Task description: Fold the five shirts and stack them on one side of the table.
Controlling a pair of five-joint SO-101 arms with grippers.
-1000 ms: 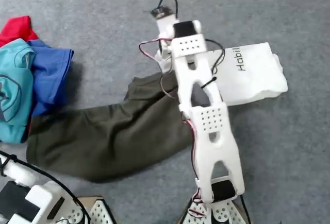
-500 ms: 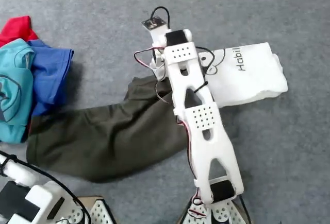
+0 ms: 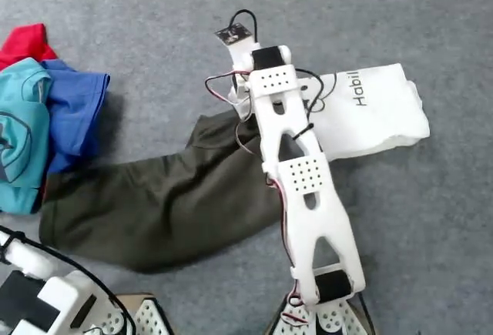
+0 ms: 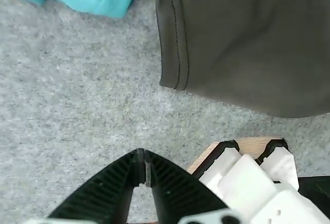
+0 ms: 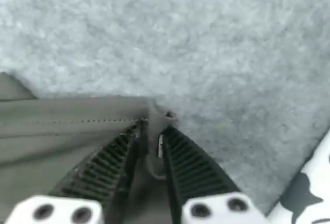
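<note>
While pinching the dark olive shirt [image 3: 162,204] by its far corner in the right gripper [image 5: 153,131], leaves its length running to the left gripper [image 4: 143,157], pressed together empty near the hem.

This looks like a robotics lab or a maker's workshop, set up as a test bench. The table [image 3: 431,219] is covered in grey felt. A white plastic arm [image 3: 304,177] with perforated links and bare red and black wires [image 3: 223,92] stretches up the middle of the high view. Another arm's base [image 3: 46,300] sits at lower left on a plain wooden board [image 4: 247,145]. A dark shirt [image 3: 154,204] and a bright pile [image 3: 38,119] lie on the felt.
</note>
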